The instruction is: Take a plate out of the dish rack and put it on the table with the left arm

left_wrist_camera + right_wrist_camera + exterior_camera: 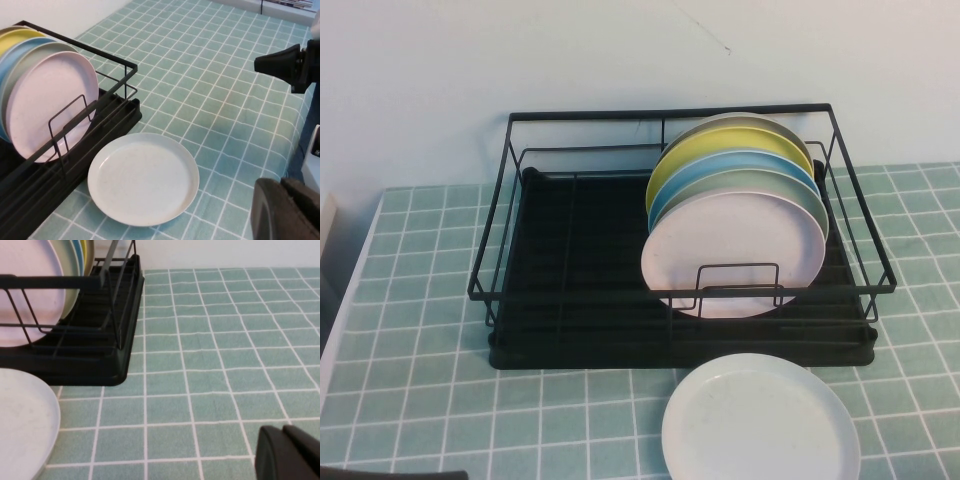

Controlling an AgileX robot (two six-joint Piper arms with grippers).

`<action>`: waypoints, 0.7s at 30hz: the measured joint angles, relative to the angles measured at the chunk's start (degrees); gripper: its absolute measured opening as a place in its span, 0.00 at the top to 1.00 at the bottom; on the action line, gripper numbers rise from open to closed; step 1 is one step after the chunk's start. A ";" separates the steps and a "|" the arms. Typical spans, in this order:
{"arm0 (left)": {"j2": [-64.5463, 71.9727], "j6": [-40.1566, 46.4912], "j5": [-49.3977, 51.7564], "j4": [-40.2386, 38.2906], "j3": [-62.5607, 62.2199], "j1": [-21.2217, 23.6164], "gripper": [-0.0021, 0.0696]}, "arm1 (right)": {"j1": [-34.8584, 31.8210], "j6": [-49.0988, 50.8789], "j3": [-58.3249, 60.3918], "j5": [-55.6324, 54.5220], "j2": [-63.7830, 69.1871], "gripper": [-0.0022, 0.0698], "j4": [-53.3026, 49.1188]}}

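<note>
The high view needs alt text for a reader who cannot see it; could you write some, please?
A white plate lies flat on the green tiled table in front of a black dish rack, which holds five coloured plates on edge. Only part of the left gripper appears here, at the bottom left edge.

the high camera looked down across the table [420,400] at the dish rack [570,300]. the left wrist camera hung above the plate [143,178], behind the left gripper [295,150], whose fingers were closed. the right wrist camera sat low behind the right gripper [287,452]. all three shared plate and rack.
</note>
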 joint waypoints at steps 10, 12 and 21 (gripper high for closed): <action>0.00 3.48 -4.95 4.85 0.04 0.00 0.97 | 0.00 0.00 0.00 0.00 0.00 0.97 0.00; 0.00 4.04 -7.93 5.91 0.78 0.00 0.97 | 0.00 0.00 0.00 0.00 0.00 0.97 0.00; -8.65 -3.93 -32.96 19.72 17.72 5.50 0.97 | 0.00 0.00 0.00 0.00 0.00 0.97 0.00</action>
